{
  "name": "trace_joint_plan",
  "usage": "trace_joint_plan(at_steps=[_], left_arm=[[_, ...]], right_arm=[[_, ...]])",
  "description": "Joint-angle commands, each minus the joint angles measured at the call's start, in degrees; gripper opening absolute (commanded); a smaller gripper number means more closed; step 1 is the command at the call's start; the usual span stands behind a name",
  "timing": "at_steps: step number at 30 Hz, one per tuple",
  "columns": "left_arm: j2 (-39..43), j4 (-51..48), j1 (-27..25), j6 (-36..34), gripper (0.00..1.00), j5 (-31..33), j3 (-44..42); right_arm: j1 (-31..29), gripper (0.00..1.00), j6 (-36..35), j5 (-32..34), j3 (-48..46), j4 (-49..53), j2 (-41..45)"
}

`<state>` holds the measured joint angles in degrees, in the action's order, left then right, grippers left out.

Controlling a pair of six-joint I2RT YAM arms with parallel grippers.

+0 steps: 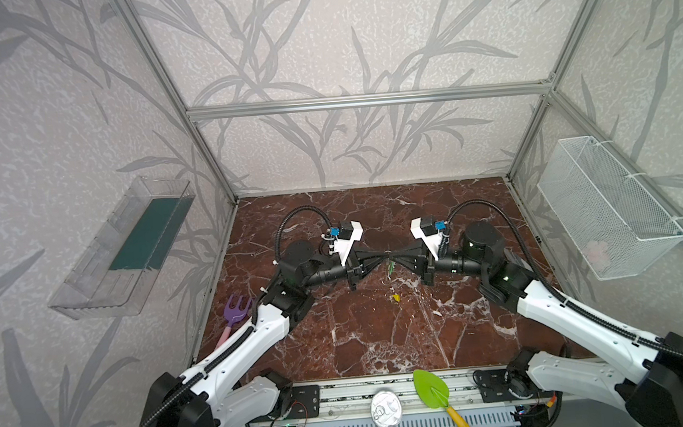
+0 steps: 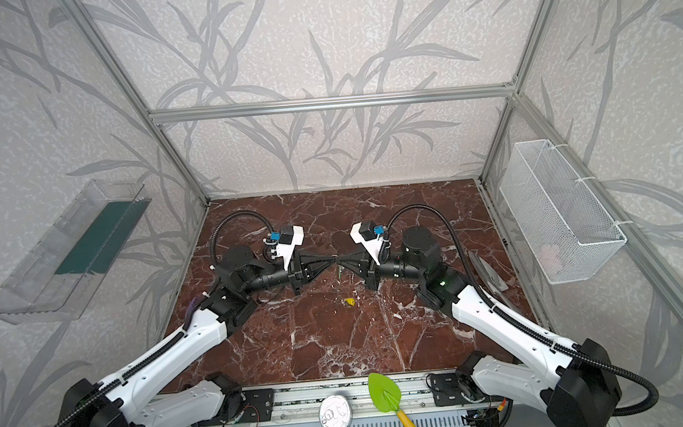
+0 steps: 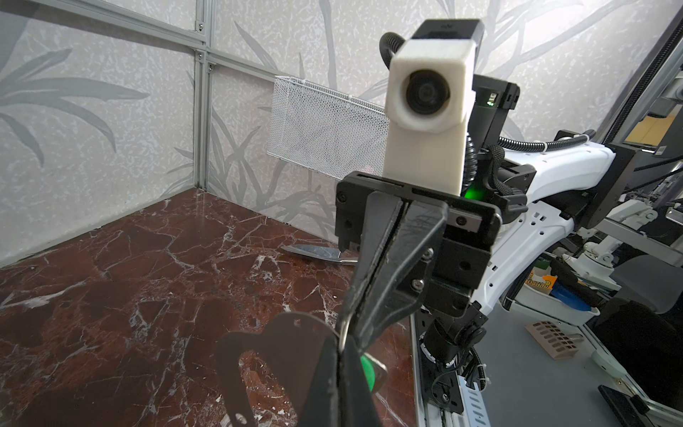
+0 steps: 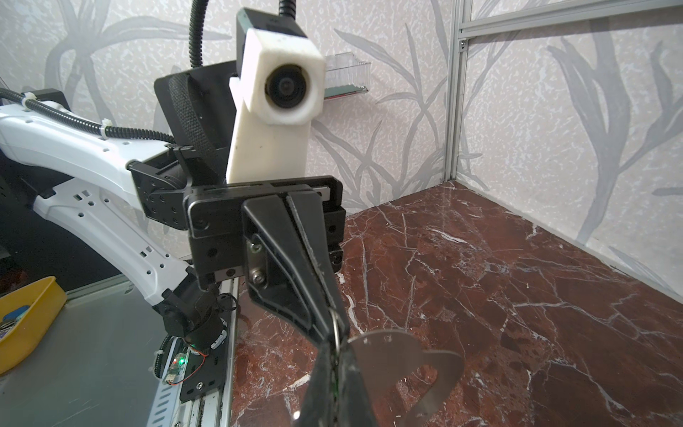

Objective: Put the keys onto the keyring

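- left gripper (image 1: 383,257): raised over the middle of the bench (image 1: 362,338), jaws pressed together and seemingly clamped on the rim of the keyring (image 3: 258,347).
- right gripper (image 1: 395,256): jaws together, tip to tip with the left gripper. A thin wire ring (image 4: 334,325) sits where they meet; what is pinched cannot be told.
- keyring: grey plate held off the bench at the joined tips, its oval opening visible in both wrist views.
- green-tagged key (image 1: 390,267): hangs just beneath the tips.
- yellow-tagged key (image 1: 396,297): hangs in the air below the joined tips, off the bench.
- purple fork (image 1: 237,312): at the left edge.
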<state>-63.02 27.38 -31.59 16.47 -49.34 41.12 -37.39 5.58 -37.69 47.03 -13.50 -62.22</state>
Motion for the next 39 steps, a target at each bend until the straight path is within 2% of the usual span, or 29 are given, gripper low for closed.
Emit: trace_joint_plan(at_steps=[1, 5, 15, 23, 27, 33, 39], left_arm=[[1.39, -2.37, 0.05, -0.75, 0.05, 3.21, 0.4], [4.3, -6.96, -0.01, -1.72, 0.14, 6.73, -0.25], [13.8, -25.69, 0.01, -7.21, 0.19, 17.69, 1.31], [15.26, -36.59, -0.07, -9.84, 0.2, 22.7, 6.87], [14.3, -39.47, -0.22, -10.13, 0.2, 21.91, 9.56], [12.42, -41.74, -0.86, -11.35, 0.2, 18.86, 13.28], [10.23, -41.94, -2.71, -12.27, 0.2, 14.11, 15.38]], right_arm=[[-0.23, 0.0, -1.9, -0.22, 1.84, 0.84, 0.08], [-0.15, 0.0, -4.26, 0.8, 3.13, 4.61, -0.11], [0.12, 0.0, -10.62, 1.9, 5.54, 12.2, 0.3], [0.12, 0.0, -23.05, 1.06, 13.34, 28.14, -1.62], [0.08, 0.0, -28.13, 0.13, 15.35, 33.08, -1.72], [0.12, 0.0, -35.78, -5.39, 19.05, 39.92, -2.57], [0.12, 0.0, -39.73, -7.94, 22.97, 45.19, -5.31]])
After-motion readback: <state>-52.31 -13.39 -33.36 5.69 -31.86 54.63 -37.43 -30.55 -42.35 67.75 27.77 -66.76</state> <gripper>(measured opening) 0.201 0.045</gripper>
